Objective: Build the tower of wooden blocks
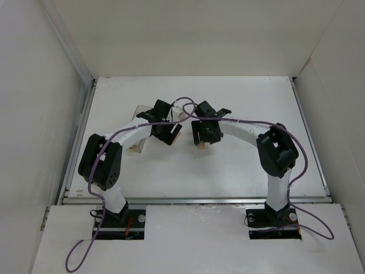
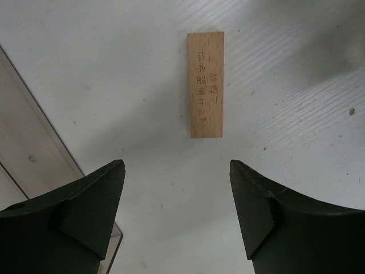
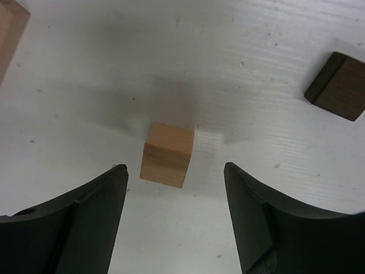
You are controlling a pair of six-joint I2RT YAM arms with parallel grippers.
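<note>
While both grippers stood with jaws apart and empty, one pale tan oblong block (image 2: 206, 84) (small characters engraved along it) lay flat on the white table (image 2: 114, 85), just ahead of the left gripper (image 2: 177, 165). The right gripper (image 3: 174, 165) straddled one short tan block (image 3: 167, 154) without touching it. One dark brown piece (image 3: 336, 85) and one more tan piece (image 3: 8, 34) lay apart.

Clear box (image 1: 137, 148) on white table (image 1: 239, 171)

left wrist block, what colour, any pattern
Block: pale tan, dark characters along it; left wrist view.
</note>
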